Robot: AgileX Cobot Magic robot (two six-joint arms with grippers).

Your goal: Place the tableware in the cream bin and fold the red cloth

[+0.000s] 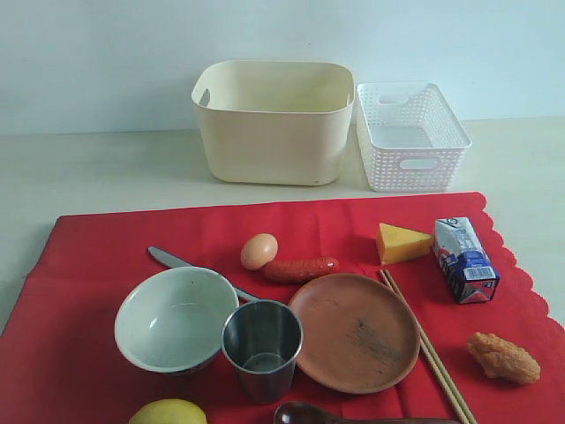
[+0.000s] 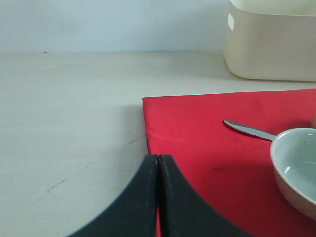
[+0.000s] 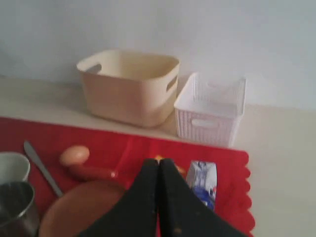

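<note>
Exterior view: cream bin (image 1: 274, 124) at back of table, white basket (image 1: 410, 137) just beside it on right. Red cloth (image 1: 106, 256) spread flat in front. On cloth: bowl (image 1: 172, 318), cup (image 1: 262, 349) between bowl and plate (image 1: 353, 331), chopsticks (image 1: 428, 353) along plate's right, knife (image 1: 172, 259) behind bowl, spoon (image 1: 305, 413) at near edge; egg (image 1: 259, 251), sausage (image 1: 300, 268), milk carton (image 1: 465, 261) behind.

Left wrist view: left gripper (image 2: 158, 163) fingers pressed together, nothing between them, over cloth's side edge; knife and bowl beyond.

Right wrist view: right gripper (image 3: 158, 168) fingers together, holding nothing, above cloth between plate and carton.
</note>
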